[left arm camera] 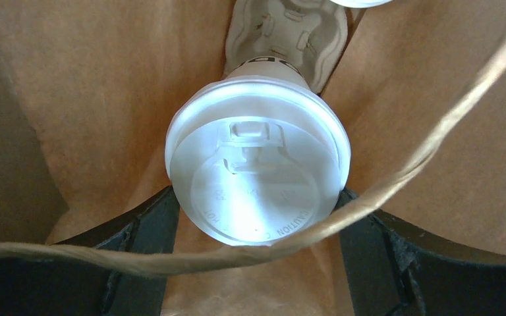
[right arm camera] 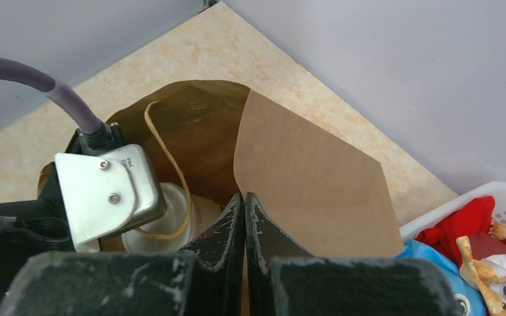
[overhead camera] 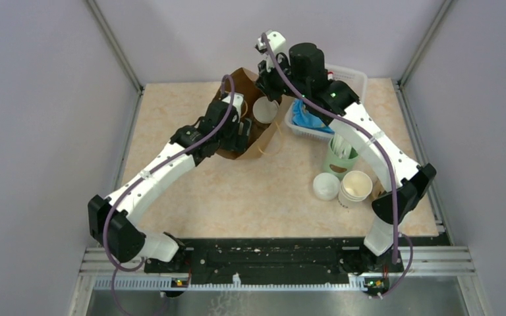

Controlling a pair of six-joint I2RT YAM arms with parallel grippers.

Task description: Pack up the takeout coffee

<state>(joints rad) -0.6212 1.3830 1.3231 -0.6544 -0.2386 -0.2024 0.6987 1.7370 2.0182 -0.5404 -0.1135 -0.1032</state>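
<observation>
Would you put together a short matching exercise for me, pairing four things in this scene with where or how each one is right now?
Things:
1. takeout coffee
2. right gripper
3. lidless cup stack
4. white basket

States:
A. at the table's far edge, right of the paper bag
B. inside the paper bag, between the left gripper's jaws
C. beside a loose lid on the table
D. shut on the paper bag's edge

Pairs: 1-B, 2-D, 3-C, 4-A

White lidded takeout coffee (left arm camera: pixel 257 178), upright inside brown paper bag (left arm camera: pixel 92 79)
</observation>
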